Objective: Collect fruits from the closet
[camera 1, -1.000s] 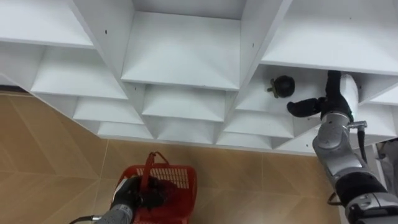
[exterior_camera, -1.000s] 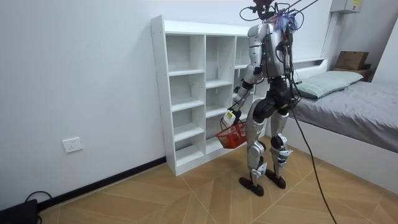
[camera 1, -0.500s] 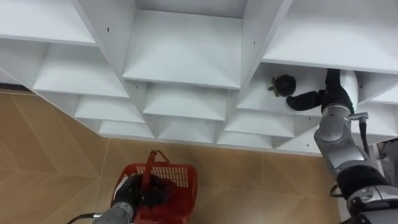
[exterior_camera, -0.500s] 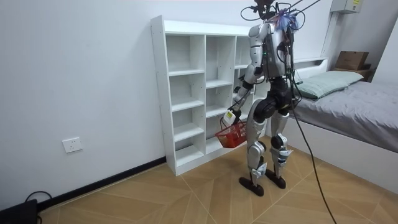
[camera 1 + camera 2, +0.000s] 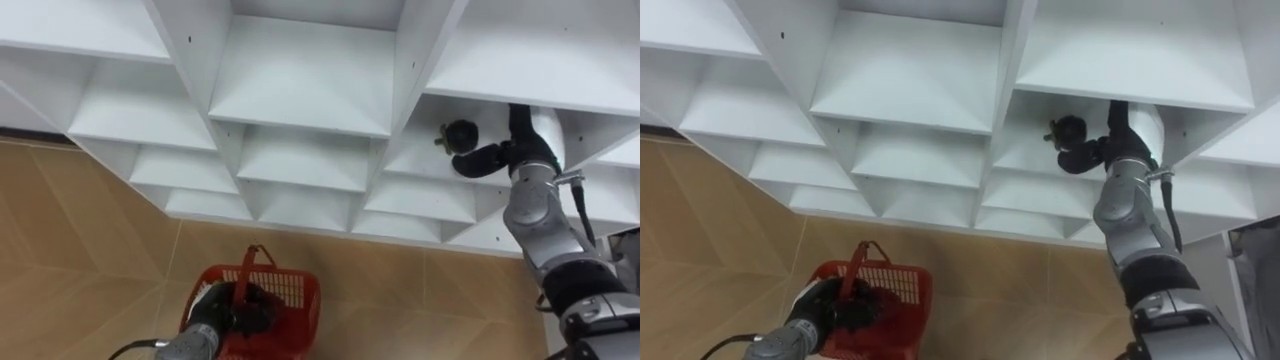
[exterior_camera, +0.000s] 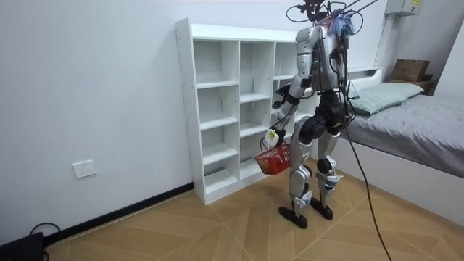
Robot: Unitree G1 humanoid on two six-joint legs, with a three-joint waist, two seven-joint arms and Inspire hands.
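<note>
On right-column shelf of white open-shelf closet (image 5: 300,75) sits small dark round fruit (image 5: 460,134) w/ stub stalk. Right hand (image 5: 488,156) just beside it, fingers loosely curved, not yet round it. Prob light, firm, smooth, apt to roll; cup its body, not stalk. Left hand (image 5: 208,312) clenches handle of red plastic basket (image 5: 292,300), low by floor

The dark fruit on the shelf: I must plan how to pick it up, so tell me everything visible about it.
The fruit is small, round and very dark, almost black, with a short stub sticking out on its left. It sits alone and whole on a white shelf in the cupboard's right column. The right hand reaches in close beside it; whether they touch cannot be told.
</note>
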